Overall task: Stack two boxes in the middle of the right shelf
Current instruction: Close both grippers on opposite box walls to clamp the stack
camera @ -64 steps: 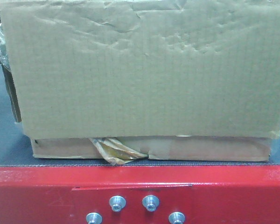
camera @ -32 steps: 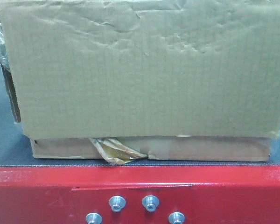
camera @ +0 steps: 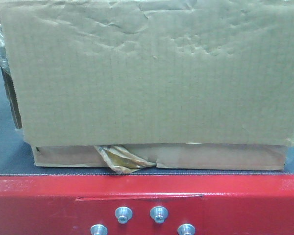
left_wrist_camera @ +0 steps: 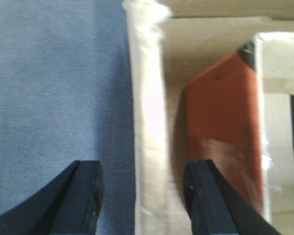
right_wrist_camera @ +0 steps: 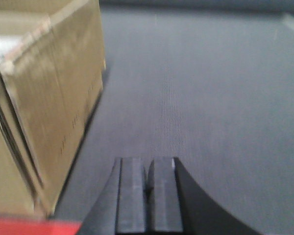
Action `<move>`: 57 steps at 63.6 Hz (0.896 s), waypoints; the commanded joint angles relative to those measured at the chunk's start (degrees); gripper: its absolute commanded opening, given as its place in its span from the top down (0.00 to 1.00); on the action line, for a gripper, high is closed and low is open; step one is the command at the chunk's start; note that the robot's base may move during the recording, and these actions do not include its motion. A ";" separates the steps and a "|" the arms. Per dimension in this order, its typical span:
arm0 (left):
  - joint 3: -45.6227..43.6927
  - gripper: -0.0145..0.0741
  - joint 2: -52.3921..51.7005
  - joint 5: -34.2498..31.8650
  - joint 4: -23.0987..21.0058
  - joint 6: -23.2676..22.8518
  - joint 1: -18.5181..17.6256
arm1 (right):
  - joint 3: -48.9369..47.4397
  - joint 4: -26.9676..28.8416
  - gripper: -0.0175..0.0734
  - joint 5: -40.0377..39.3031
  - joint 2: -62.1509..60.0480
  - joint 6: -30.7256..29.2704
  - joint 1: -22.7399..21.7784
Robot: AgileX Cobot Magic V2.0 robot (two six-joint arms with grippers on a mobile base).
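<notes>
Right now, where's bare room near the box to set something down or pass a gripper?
Free: grey mat right of the cardboard box, ahead of the shut right gripper; mat outside the box wall the open left gripper straddles. Tight: a thin mat strip between box and red frame. Inside the box, an orange-brown item crowds it.

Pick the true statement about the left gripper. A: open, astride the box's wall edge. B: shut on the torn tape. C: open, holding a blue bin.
A: the left gripper is open, one finger over the grey surface, the other inside the box, its pale wall edge between them.
</notes>
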 commanded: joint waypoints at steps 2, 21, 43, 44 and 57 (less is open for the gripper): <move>0.10 0.51 0.09 -0.30 -0.41 0.43 0.33 | -4.23 0.23 0.99 4.99 5.66 -0.44 -0.28; 0.10 0.51 0.09 -0.30 -0.19 0.43 0.33 | -7.99 1.71 0.98 5.29 11.96 1.93 -0.28; 0.10 0.52 0.09 -0.30 -0.09 -1.99 0.33 | -37.39 -1.27 0.96 22.82 39.86 10.19 -0.13; 0.10 0.52 0.09 -0.30 -0.09 -1.99 0.33 | -38.66 -1.27 0.96 23.14 41.62 10.19 -0.15; 0.10 0.52 0.09 -0.30 0.80 -1.99 0.33 | -55.22 -6.06 0.96 29.87 54.86 14.04 4.39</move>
